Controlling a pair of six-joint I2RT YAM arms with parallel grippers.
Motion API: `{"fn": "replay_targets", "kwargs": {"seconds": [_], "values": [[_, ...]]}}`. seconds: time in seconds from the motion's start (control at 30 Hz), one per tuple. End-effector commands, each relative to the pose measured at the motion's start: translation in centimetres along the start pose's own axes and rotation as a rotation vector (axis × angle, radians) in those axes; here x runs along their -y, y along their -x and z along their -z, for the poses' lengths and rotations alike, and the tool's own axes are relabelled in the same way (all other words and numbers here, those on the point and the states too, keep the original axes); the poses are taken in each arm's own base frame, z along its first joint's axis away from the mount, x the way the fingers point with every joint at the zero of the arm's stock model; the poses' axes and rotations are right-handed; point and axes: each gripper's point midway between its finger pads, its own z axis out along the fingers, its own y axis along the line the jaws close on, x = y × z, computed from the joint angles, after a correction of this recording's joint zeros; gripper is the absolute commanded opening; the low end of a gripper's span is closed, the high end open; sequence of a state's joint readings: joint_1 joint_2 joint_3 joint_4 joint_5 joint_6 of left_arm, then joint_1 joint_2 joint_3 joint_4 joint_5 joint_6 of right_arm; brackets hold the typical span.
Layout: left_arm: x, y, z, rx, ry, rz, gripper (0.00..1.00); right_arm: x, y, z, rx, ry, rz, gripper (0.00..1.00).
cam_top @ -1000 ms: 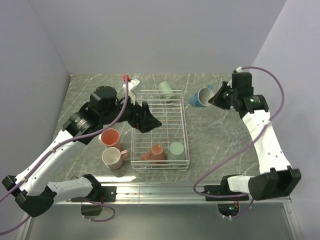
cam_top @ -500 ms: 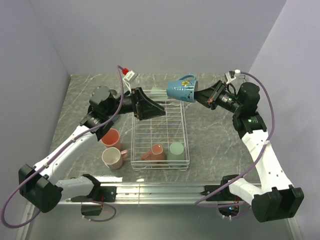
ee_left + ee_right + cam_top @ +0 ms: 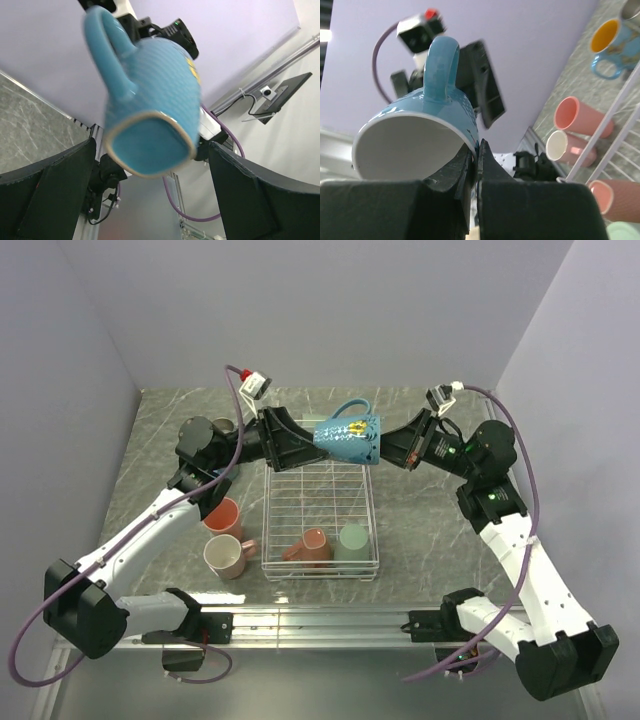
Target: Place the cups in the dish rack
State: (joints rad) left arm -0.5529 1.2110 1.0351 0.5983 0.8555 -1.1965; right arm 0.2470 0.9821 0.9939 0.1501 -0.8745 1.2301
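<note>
- Teal blue mug (image 3: 347,438): in the air above the far end of the dish rack (image 3: 320,495), lying sideways, handle up, clear of the wires.
- Right gripper (image 3: 385,452): jaws pinched tight on the mug's rim wall, one finger inside the white mouth, one outside.
- Left gripper (image 3: 308,448): jaws spread wide, a finger on each side of the mug's base end. No contact seen; it holds nothing.
- Inside the rack, near end: salmon pink mug (image 3: 308,546) standing on end, mint green mug (image 3: 351,539) just beside it on the right.
- Left of the rack, on the grey marbled table (image 3: 430,520): pink mug (image 3: 221,514), mouth up; cream-white mug (image 3: 224,555) nearer the arm bases.
- Right wrist view: orange-lined blue mug (image 3: 607,42) outside the rack, beyond the pink mug.
</note>
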Motion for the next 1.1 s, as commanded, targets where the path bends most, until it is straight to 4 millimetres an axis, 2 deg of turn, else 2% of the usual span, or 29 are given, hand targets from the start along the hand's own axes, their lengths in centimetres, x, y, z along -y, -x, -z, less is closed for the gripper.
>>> {"fn": "replay_targets", "kwargs": {"seconds": [0.0,0.3,0.6,0.7,0.73,0.8,1.07], "values": [[0.4,1.2,-0.4,0.039,0.004,-0.024,0.99,-3.9,-0.9,0.7,-0.004,0.124,0.089,0.0],[1.9,1.7,-0.2,0.065,-0.033,-0.04,0.99,-3.3,-2.2,0.5,-0.035,0.111,0.098,0.0],[3.2,1.6,0.3,0.079,-0.065,-0.023,0.99,-1.9,-3.2,0.3,-0.043,0.071,0.098,0.0],[3.5,1.5,0.3,0.068,-0.074,-0.031,0.95,-1.2,-3.3,0.4,-0.026,0.055,0.092,0.0],[3.5,1.3,0.3,0.058,-0.075,-0.029,0.9,-0.7,-3.4,0.4,-0.024,0.047,0.083,0.0],[3.6,1.1,0.4,0.048,-0.072,-0.033,0.89,-0.7,-3.3,0.5,-0.004,0.051,0.079,0.0],[1.7,0.0,0.5,-0.01,0.022,-0.023,0.96,-2.3,-2.4,0.4,0.027,0.083,0.109,0.0]]}}
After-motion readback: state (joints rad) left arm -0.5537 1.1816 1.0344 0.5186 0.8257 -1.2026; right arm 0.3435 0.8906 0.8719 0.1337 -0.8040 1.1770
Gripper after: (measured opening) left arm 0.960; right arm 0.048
